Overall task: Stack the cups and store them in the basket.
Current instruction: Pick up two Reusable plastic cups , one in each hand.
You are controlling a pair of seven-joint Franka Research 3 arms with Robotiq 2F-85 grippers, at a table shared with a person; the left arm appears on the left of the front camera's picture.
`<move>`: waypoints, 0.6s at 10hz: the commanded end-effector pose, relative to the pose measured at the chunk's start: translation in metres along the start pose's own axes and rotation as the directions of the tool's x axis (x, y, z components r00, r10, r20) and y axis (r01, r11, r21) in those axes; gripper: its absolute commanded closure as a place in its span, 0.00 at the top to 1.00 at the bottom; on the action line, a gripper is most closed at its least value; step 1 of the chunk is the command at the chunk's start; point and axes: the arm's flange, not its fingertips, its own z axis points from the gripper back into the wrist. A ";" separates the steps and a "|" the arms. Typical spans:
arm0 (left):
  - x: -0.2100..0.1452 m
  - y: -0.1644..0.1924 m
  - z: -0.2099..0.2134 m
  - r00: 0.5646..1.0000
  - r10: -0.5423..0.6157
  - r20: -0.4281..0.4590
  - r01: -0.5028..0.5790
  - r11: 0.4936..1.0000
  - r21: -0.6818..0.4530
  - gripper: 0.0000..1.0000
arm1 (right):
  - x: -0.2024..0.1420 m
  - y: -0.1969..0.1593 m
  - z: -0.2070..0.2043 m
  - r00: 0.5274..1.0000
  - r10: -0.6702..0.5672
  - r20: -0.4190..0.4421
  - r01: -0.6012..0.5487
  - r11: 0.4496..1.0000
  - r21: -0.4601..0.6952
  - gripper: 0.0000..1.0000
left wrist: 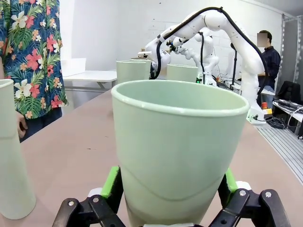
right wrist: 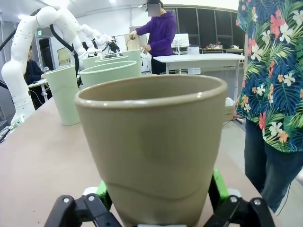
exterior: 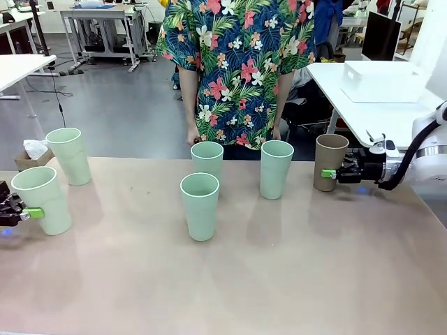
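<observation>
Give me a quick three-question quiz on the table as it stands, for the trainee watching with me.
1. How many mint green cups stand on the table?
2. True or false: the tan-brown cup lies on its side.
3. What does the left tool straddle? A: a mint green cup. B: the tan-brown cup. C: nothing.
Key: 1. five. 2. false, it stands upright. 3. A.
</observation>
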 end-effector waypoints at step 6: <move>0.012 -0.010 -0.004 0.999 -0.003 0.047 0.003 1.000 0.012 1.00 | 0.010 -0.008 -0.003 0.998 -0.058 0.012 0.058 0.998 0.005 1.00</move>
